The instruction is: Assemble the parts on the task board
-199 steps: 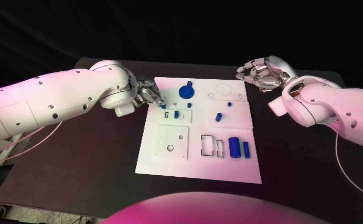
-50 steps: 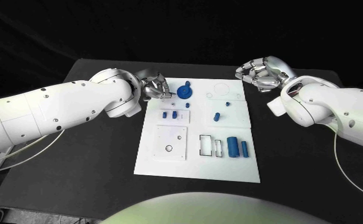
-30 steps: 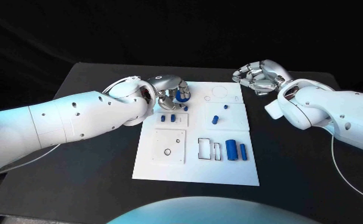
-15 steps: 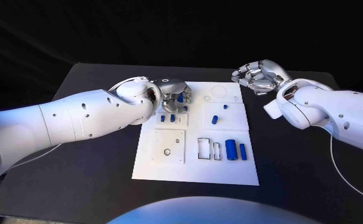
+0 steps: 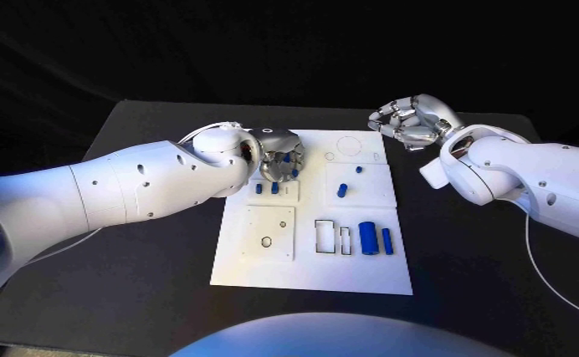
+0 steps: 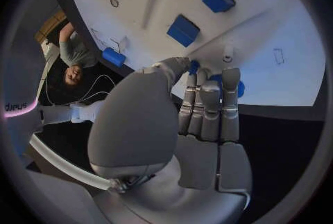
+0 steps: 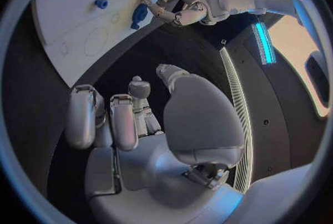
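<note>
The robot hand (image 6: 201, 107) (fingers together) touches a blue part (image 6: 239, 87) on the task board (image 6: 277, 24).

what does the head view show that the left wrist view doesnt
Head view alone: the whole task board, the right hand curled beyond the board's far right corner, and two blue cylinders lying near the board's right edge. Left wrist view alone: the left hand's fingertips close up, against a blue part. Both: the left hand over the board's far left area.
</note>
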